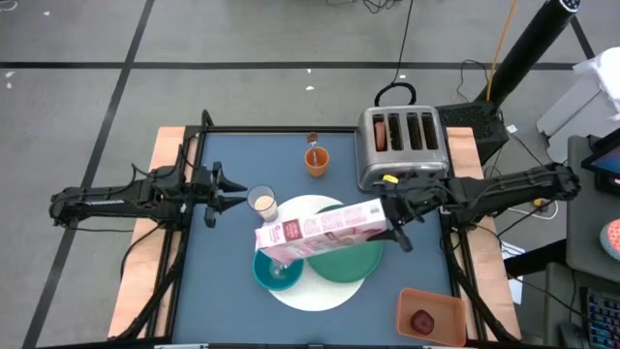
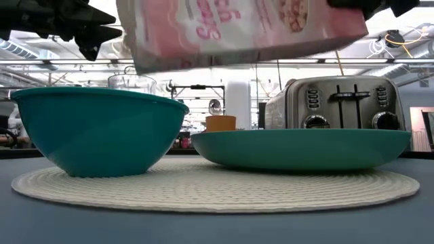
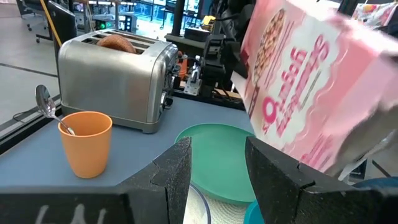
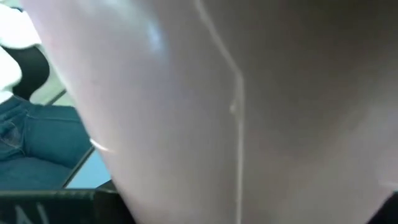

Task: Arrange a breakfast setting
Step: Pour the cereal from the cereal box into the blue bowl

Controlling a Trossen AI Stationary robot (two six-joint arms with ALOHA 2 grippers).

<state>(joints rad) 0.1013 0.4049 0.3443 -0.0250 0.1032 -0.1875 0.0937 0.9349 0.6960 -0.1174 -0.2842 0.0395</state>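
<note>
Your right gripper [image 1: 394, 225] is clenched on one end of a pink cereal box [image 1: 323, 233], held lengthwise and tilted, far end dipping over the teal bowl [image 1: 276, 272]. Bowl sits on the round white mat [image 1: 320, 291] w/ the large green plate [image 1: 354, 260] just beside it. Your left gripper [image 1: 225, 194] hovers near the milk glass [image 1: 263, 204] at the mat's edge, fingers [image 3: 176, 168] apart, holding nothing. Orange cup [image 1: 317, 160] w/ silver spoon [image 3: 47, 104] in it stands btwn glass and toaster [image 1: 402, 143]; brown ring bread [image 3: 116, 42] is in a toaster slot. Dark-red fruit [image 1: 421, 321] lies on the orange tray [image 1: 431, 316], well apart from the mat.
</note>
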